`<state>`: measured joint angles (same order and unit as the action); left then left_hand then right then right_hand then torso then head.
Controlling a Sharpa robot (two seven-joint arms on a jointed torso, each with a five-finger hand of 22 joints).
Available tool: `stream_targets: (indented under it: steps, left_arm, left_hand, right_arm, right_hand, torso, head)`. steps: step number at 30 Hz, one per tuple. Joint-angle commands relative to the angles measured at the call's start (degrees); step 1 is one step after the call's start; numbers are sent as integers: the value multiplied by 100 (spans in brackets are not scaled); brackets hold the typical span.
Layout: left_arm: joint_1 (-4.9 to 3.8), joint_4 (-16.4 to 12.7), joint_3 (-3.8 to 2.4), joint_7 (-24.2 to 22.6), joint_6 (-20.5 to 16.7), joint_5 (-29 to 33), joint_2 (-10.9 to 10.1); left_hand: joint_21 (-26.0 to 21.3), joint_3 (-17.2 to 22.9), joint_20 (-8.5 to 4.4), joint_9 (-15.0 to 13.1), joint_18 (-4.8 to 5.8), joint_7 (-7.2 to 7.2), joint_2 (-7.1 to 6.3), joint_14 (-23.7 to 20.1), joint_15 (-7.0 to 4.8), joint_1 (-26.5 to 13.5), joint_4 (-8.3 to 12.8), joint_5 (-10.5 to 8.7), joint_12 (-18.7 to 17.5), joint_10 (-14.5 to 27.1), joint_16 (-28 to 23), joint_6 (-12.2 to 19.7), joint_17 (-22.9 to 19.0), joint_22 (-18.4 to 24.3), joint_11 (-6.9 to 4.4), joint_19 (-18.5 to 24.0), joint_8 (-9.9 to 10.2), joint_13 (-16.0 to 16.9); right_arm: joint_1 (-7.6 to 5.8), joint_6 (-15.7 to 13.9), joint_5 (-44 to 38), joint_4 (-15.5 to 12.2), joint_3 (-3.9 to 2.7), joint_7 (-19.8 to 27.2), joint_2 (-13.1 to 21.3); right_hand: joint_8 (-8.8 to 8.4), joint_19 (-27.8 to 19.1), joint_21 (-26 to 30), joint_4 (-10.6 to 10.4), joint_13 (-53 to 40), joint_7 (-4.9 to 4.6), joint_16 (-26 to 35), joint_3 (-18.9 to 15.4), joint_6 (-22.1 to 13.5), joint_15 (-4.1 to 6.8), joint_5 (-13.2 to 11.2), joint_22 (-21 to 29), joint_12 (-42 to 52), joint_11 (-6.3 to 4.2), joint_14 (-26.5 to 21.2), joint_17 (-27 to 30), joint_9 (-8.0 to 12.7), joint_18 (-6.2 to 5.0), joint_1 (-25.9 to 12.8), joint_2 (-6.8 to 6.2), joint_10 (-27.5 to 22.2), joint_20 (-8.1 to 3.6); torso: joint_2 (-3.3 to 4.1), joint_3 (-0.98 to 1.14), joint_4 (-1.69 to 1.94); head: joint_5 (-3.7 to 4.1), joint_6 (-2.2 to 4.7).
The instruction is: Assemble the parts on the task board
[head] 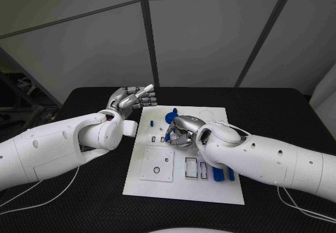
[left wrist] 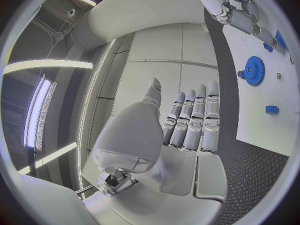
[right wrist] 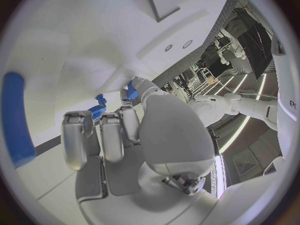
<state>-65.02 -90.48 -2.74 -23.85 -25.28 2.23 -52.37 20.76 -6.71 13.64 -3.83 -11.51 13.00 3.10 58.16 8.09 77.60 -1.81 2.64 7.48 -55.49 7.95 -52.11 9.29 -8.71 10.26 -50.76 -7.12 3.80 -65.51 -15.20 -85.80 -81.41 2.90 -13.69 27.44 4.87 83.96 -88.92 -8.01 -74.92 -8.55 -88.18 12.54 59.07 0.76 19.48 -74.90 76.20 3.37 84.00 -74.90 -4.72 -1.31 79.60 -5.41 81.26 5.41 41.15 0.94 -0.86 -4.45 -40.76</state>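
The white task board point(head: 210, 194) lies in the middle of the black table. A blue gear point(head: 170, 117) sits near its far edge, with a small blue part point(head: 151, 123) to its left. My right hand point(head: 182, 131) hovers low over the board just on the near side of the gear, fingers curled down; whatever is under them is hidden. In the right wrist view the curled fingers point(right wrist: 75, 140) sit before the gear point(right wrist: 97, 110) and a long blue part point(right wrist: 15, 117). My left hand point(head: 133, 99) floats off the board's far left corner, fingers straight and empty point(left wrist: 190, 120).
A square white plate point(head: 158, 165) with a small ring lies on the board's near left. Rectangular slots point(head: 193, 167) are beside it. Several blue parts point(head: 223, 174) lie by my right forearm. The gear point(left wrist: 254, 71) and the small part point(left wrist: 271, 109) appear in the left wrist view.
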Motion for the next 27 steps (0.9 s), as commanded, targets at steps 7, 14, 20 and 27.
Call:
stream_targets:
  steps: [7, 14, 20, 27]
  left_arm:
    - [-9, -2, -4, -26, 70, -40, 0]
    - [-9, 0, -4, -25, 71, -40, 0]
    - [-9, 4, -4, -23, 73, -40, -1]
    - [-9, 15, -4, -17, 80, -40, 0]
  left_hand:
    - [-28, -3, 40, 2, 111, 23, 2, 30, -4, 30, 46, 19, -18, -8, -20, 1, 8, 5, 27, -8, 39, 0]
    - [-29, -5, 40, 2, 111, 23, 5, 30, -3, 31, 48, 18, -20, -7, -23, 1, 8, 6, 27, -8, 41, -1]
    - [-29, -5, 40, 2, 111, 23, 5, 30, -3, 31, 48, 18, -20, -7, -23, 1, 8, 6, 27, -8, 41, -1]
    - [-29, -5, 40, 2, 111, 23, 5, 30, -3, 31, 48, 18, -20, -7, -23, 1, 8, 6, 27, -8, 41, -1]
  right_arm:
    - [-5, -49, -30, -16, 3, 16, -2]
    - [-5, -253, -5, -31, 3, 73, 8]
    - [-3, -505, 3, -76, 2, 95, 40]
    - [6, -657, -53, -194, 1, 7, 95]
  right_hand:
    - [-23, 388, 26, -52, -274, 3, 11, -14, -18, -33, -24, -1261, -2, 18, 493, -1025, -2, 65, -96, -7, -20, 53]
    - [49, 417, 8, -45, -355, 51, 4, 27, 115, -12, 1, -1295, 96, -18, 498, -1044, -34, 73, -95, 50, 54, 51]
    - [91, 443, -8, -14, -409, 92, -5, 73, 204, 18, 101, -1325, 159, -54, 503, -1066, -54, 81, -74, 79, 103, 28]
    - [114, 459, -17, 9, -434, 113, -10, 95, 255, 34, 119, -1344, 188, -72, 506, -1080, -66, 86, -61, 88, 127, 13]
  torso:
    - [5, 3, -5]
    - [1, 3, -3]
    - [1, 7, -4]
    - [-3, 6, -7]
  head:
    - [-1, -13]
    - [2, -18]
    - [-6, -20]
    - [-10, -14]
